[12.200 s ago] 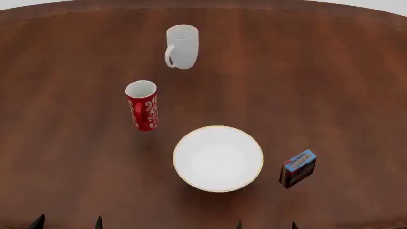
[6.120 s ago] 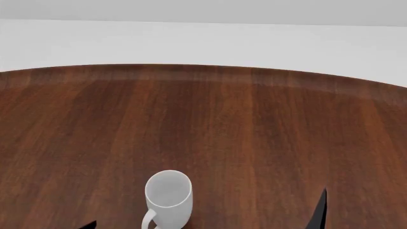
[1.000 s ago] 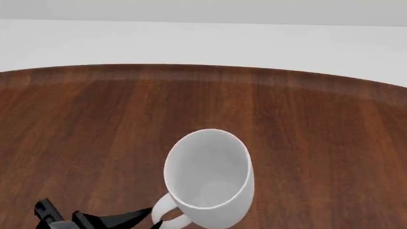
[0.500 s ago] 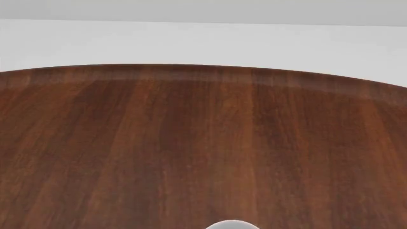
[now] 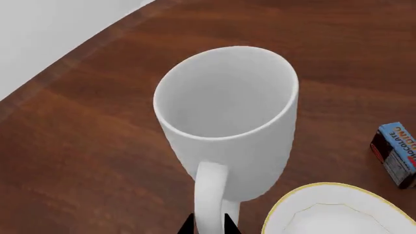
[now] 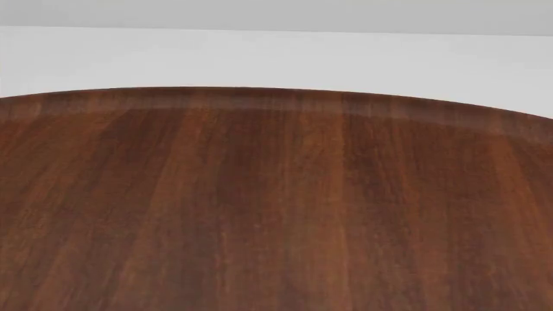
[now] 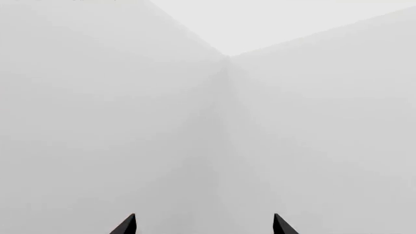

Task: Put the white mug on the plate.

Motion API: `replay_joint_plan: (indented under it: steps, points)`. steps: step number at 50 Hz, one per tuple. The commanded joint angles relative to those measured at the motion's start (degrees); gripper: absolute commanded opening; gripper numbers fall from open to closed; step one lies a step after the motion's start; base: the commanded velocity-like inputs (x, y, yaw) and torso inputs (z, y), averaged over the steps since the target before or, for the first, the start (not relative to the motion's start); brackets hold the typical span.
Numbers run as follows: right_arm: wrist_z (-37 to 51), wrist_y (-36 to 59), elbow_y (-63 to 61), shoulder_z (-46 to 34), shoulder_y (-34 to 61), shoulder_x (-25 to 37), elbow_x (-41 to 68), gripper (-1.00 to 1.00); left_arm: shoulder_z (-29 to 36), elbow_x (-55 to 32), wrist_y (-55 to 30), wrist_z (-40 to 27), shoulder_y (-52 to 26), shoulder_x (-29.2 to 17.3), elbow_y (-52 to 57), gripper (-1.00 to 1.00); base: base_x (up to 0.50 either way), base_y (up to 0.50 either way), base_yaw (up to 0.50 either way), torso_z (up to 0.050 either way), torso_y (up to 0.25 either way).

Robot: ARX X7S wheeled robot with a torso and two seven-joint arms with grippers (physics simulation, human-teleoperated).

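White mug (image 5: 227,122) is held by its loop handle in the left gripper (image 5: 209,225), jaws pinched on it, mug upright above the table (image 5: 97,161) beside the plate (image 5: 338,214) rim. Glossy, rigid, light, probably slippery and chippable; the handle pinch could let it swing, so set down slowly. Small box (image 5: 395,153) sits beyond. Right gripper (image 7: 202,225) spread open, empty, pointing at wall.
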Motion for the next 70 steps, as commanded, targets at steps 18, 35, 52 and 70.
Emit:
replay_joint_plan:
  steps: [18, 35, 52, 70]
  points:
    - [1.6, -0.1, 0.8, -3.2, 2.5, 2.4, 1.1, 1.00, 8.3, 3.3, -2.0, 2.8, 3.0, -0.6, 0.2, -1.00, 0.00, 0.00, 0.00, 0.000, 0.000]
    - [1.8, 0.7, 0.1, -1.9, 2.1, 2.5, 2.0, 1.00, 12.1, 6.4, -1.3, 5.2, 4.8, -1.2, -2.3, -1.00, 0.00, 0.00, 0.00, 0.000, 0.001]
    - [4.0, 2.2, -0.9, -1.8, 3.3, 4.3, 4.7, 1.00, 14.2, 7.2, -1.9, 5.9, 5.7, -0.1, -4.6, -1.00, 0.00, 0.00, 0.00, 0.000, 0.000]
    - [4.3, 2.7, -1.6, -1.0, 2.7, 4.5, 5.6, 1.00, 17.0, 12.8, 0.3, 9.9, 5.0, 1.5, -11.3, -1.00, 0.00, 0.00, 0.00, 0.000, 0.000]
